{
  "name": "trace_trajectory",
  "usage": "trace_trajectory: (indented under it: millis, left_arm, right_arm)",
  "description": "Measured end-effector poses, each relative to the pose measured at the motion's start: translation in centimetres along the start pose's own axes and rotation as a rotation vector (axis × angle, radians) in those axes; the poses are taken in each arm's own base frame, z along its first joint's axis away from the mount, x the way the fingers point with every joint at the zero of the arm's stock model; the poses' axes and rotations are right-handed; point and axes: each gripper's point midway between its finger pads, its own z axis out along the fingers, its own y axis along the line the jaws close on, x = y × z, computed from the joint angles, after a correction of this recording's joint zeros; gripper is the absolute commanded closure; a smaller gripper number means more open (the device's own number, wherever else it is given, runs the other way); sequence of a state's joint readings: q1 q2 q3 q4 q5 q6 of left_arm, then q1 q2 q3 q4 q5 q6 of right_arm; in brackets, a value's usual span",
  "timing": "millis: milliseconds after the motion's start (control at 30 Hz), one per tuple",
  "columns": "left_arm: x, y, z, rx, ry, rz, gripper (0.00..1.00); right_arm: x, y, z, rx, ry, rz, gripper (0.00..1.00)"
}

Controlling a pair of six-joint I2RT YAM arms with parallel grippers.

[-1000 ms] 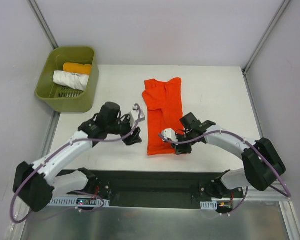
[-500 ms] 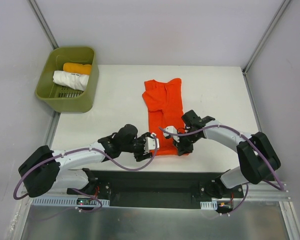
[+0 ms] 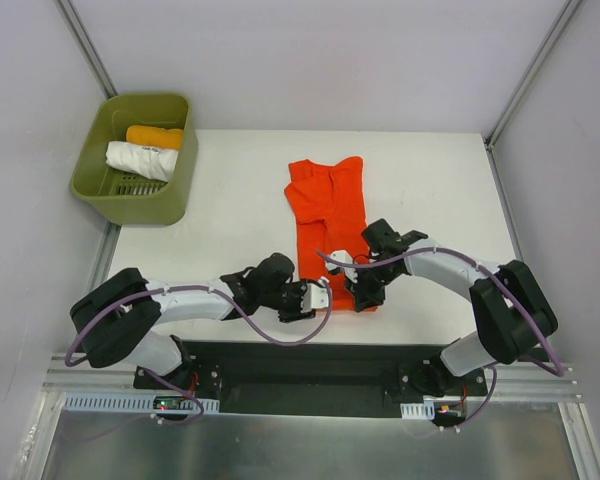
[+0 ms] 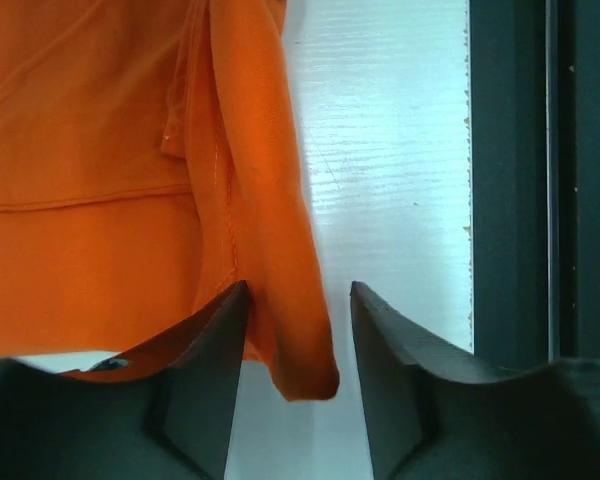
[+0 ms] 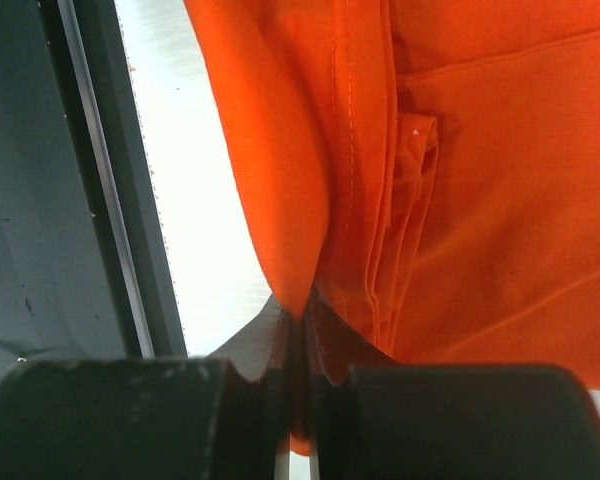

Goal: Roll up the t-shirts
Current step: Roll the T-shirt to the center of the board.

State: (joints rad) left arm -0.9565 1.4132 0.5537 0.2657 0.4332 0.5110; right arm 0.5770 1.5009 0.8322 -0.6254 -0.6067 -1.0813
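Two near corners of the folded red-orange t-shirt (image 3: pixel 328 215) lying on the table (image 3: pixel 230 200) are being handled: the right gripper (image 5: pixel 300 320) is pinching one tight, while the left gripper (image 4: pixel 298 300) is straddling the other, fingers (image 4: pixel 195 390) spread.

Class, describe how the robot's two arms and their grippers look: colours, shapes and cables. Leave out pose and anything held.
The left arm and right arm have white links with bulky black joints; a thin purple cable loops along each. The left gripper and right gripper each carry two matte black fingers, broad at the base, tapering toward the tips.
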Motion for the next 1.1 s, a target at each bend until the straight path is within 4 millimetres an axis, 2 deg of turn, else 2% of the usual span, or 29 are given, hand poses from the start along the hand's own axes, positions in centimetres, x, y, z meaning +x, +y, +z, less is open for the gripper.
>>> trace_trajectory:
  millis: [67, 200, 367, 500, 667, 800, 1100]
  left_arm:
    - [0.0, 0.2, 0.3, 0.000, 0.005, 0.004, 0.84]
    - [-0.6, 0.8, 0.4, -0.004, 0.016, 0.012, 0.99]
    - [-1.1, 0.4, -0.7, 0.064, 0.029, -0.044, 1.00]
    - [-2.3, -0.3, -1.9, 0.143, 0.024, -0.129, 1.00]
    - [-3.4, -0.8, -2.8, 0.215, 0.016, -0.230, 1.00]
    - [-2.6, -0.8, -2.5, 0.255, 0.037, -0.291, 1.00]
    - [-1.1, 1.8, -0.7, 0.321, 0.082, -0.458, 1.00]
  right_arm:
    - [0.0, 0.1, 0.1, -0.005, 0.000, 0.009, 0.98]
    - [0.2, 0.3, 0.0, -0.017, 0.001, 0.024, 0.99]
    - [0.5, 2.1, -0.8, -0.108, 0.000, 0.042, 0.99]
    - [0.1, 3.6, -1.6, -0.202, -0.011, 0.041, 0.99]
    - [-0.1, 4.6, -2.1, -0.321, -0.004, 0.081, 0.99]
    - [-0.1, 4.6, -2.1, -0.387, -0.002, 0.125, 0.99]
    - [0.2, 2.5, -1.6, -0.488, 0.015, 0.290, 0.99]
